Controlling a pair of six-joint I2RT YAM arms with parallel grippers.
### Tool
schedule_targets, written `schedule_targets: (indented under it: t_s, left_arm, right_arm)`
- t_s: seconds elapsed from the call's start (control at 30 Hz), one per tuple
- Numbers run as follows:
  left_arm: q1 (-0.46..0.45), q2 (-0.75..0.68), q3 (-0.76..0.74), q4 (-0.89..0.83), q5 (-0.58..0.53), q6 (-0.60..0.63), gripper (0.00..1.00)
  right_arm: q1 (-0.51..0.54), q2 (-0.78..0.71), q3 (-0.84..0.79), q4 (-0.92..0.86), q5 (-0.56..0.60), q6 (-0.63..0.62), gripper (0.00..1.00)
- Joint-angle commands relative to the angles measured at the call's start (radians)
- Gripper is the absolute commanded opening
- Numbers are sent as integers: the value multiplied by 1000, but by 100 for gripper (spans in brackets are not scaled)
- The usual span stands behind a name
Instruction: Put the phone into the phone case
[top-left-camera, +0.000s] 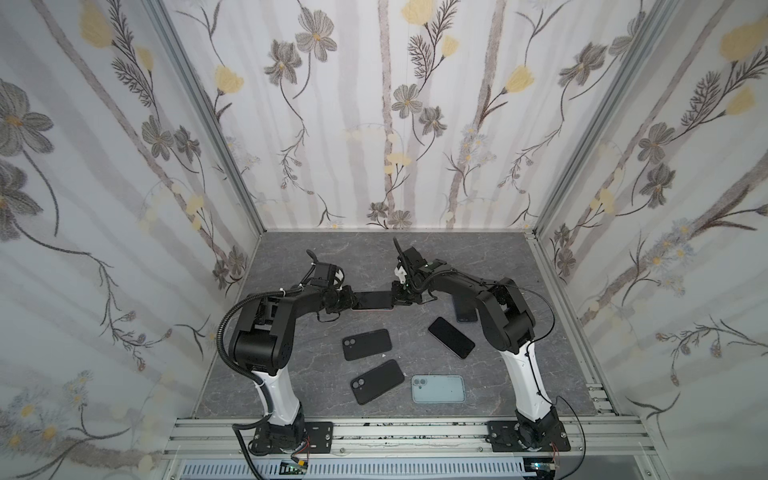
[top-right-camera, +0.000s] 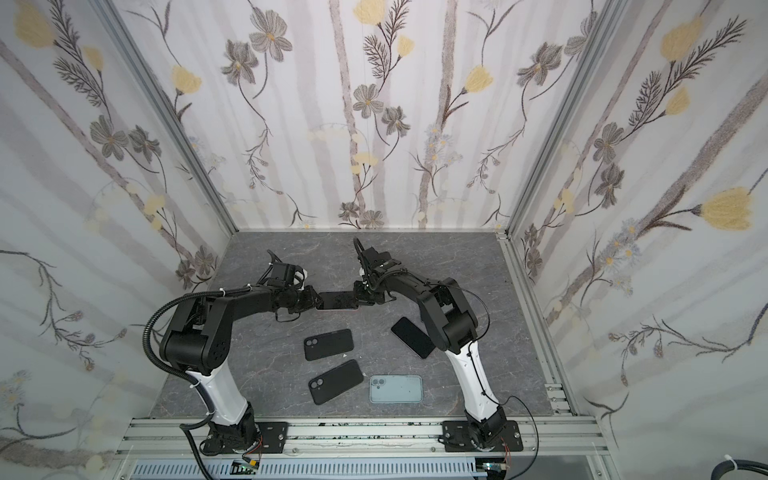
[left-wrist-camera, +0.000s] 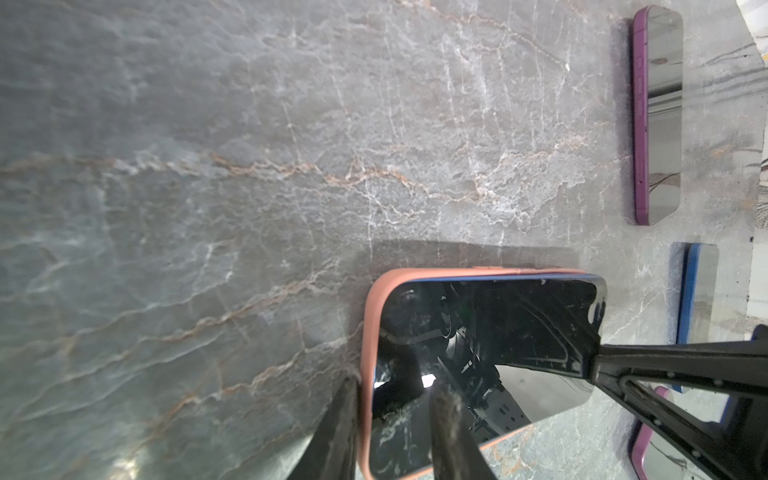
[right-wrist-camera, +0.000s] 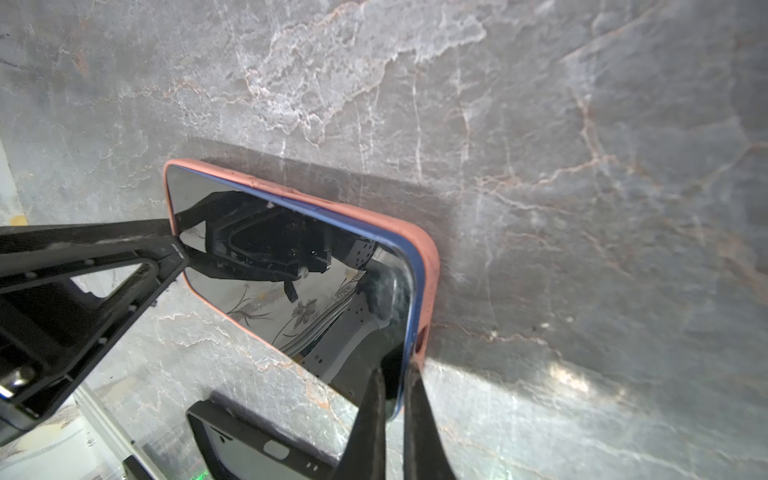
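A dark-screened phone (top-left-camera: 372, 300) with a blue rim lies screen up in a salmon-pink phone case (left-wrist-camera: 368, 332), mid-table between both arms. The blue rim (right-wrist-camera: 415, 291) shows above the case's lip along one long side and round the right end. My left gripper (left-wrist-camera: 395, 399) is closed on the left end, one finger outside the case wall and one on the screen; it also shows in both top views (top-left-camera: 349, 302) (top-right-camera: 313, 301). At the right end my right gripper (right-wrist-camera: 395, 370) (top-left-camera: 397, 300) is shut on the phone's blue edge beside the lip.
Two black cases (top-left-camera: 366, 344) (top-left-camera: 377, 381) and a pale blue phone back (top-left-camera: 438, 388) lie toward the front. A black phone (top-left-camera: 451, 337) lies to the right, and another (top-left-camera: 465, 311) is partly under the right arm. A purple-edged phone (left-wrist-camera: 658, 116) shows in the left wrist view.
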Motion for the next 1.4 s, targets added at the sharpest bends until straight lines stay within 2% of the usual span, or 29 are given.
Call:
schedule_targets:
  t_s: [0.0,0.57,0.93,1.03,1.17,1.37]
  left_arm:
    - [-4,-1,-4,-46,10,5,30]
    - [1,-7,-5,-53,-8,8,29]
    - [2,-6,-3,-55,-9,6,28]
    - [5,-6,-4,-55,-14,6,28]
    - [5,-9,-3,-51,-15,4,28]
    - [8,-21,18,-47,-10,-5,28]
  right_arm:
    - [28,161,-41,-150,184,-41,5]
    - [41,201,-40,-158,220,-39,3]
    - [44,203,-24,-170,239,-39,5]
    - [48,163,-3,-188,231,-38,7]
    - [47,81,83,-229,260,-32,16]
    - [37,65,268,-333,280,-62,21]
